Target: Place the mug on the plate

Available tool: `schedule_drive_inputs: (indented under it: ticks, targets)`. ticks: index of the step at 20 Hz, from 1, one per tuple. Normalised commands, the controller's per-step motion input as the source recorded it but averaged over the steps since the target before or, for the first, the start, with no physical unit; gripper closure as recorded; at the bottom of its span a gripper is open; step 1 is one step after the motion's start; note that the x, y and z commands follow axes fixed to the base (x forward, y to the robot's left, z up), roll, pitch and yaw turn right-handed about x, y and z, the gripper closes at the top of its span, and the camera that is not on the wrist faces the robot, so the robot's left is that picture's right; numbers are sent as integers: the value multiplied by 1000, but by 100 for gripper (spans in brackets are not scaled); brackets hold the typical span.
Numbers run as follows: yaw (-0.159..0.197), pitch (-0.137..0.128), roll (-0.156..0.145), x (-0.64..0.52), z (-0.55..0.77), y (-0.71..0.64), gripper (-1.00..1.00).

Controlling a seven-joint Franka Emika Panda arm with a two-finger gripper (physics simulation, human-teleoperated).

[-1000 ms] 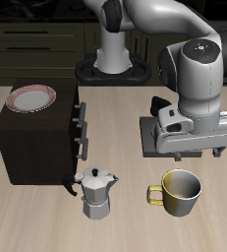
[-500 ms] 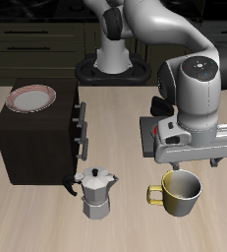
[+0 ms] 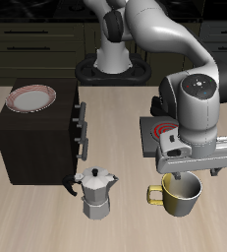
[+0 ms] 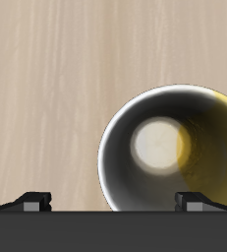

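Observation:
The mug (image 3: 181, 194), pale outside with an olive-yellow inside and handle, stands upright near the table's front edge. The wrist view looks straight down into the mug (image 4: 170, 148). My gripper (image 3: 192, 173) hangs open just above its rim; one fingertip (image 4: 196, 201) is over the mug's opening and the other (image 4: 32, 201) is over bare table. Nothing is between the fingers. The plate (image 3: 32, 96), white with a pink-red rim band, lies on top of a dark cabinet (image 3: 31, 148) at the far side of the table from the mug.
A silver moka pot (image 3: 97, 192) stands beside the mug, close to the cabinet's front corner. A grey hob with a red coil (image 3: 162, 129) sits behind the mug, mostly covered by my arm. The cabinet has drawer handles (image 3: 81, 126) on its side.
My gripper has come down and slightly forward toward the mug, from well above it to just over its rim. The mug, moka pot and plate have not moved.

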Motion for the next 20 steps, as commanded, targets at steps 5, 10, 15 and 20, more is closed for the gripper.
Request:
schedule_drive_inputs:
  ticks: [5, 10, 15, 20]
  targets:
    - [13, 46, 3, 36, -281, -6, -100]
    - [18, 25, -16, 50, -239, -113, 100]
    - [8, -14, -7, -33, 50, -64, 100]
    - [60, -68, 8, -197, 292, -42, 100]
